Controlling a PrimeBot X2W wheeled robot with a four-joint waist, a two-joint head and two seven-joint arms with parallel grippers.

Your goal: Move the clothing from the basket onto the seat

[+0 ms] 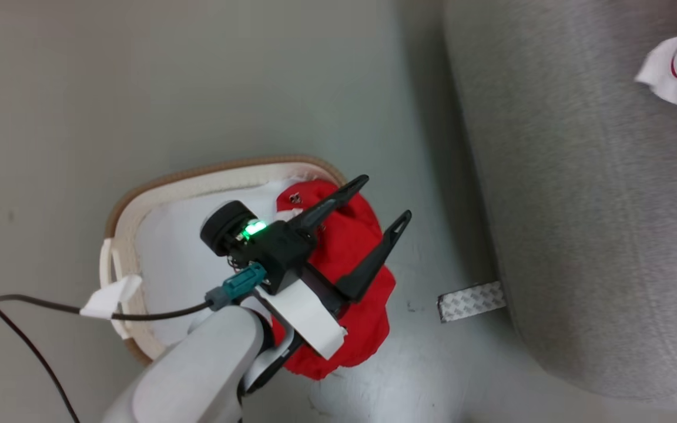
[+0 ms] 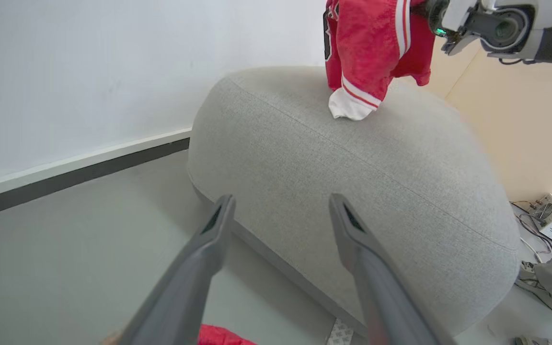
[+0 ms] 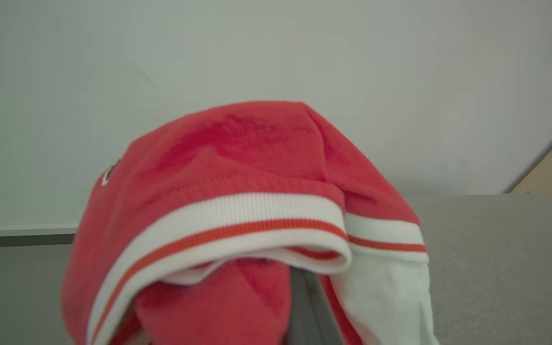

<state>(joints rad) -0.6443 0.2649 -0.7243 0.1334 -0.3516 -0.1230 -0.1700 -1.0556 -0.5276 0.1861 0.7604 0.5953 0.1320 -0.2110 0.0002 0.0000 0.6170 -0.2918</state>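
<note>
The right end effector (image 3: 304,311) is clamped on a red basketball jersey (image 2: 372,43) with red-and-white striped trim. The jersey hangs at the top of the left wrist view, above the large grey woven-fabric seat (image 2: 400,182). Its white lower edge appears to touch the rounded top of the seat, so the garment looks low enough to be let go without sliding off. In the right wrist view the cloth drapes over the closed fingers, which suggests a pinch on a bunched fold rather than on an edge.

At the lower centre of the head view, the left end effector (image 1: 385,198) hovers with its fingers apart and nothing between them. It sits above the cream plastic laundry basket (image 1: 197,185) with a tan rim band. The red fabric shorts (image 1: 368,329) lie heaped across the basket's right rim and spill toward the pale floor (image 1: 197,70), not yet lifted. The open fingers point across that heap, probably in readiness to take it. A silvery patterned strip (image 1: 471,301) lies on the floor between the basket and the seat.
</note>
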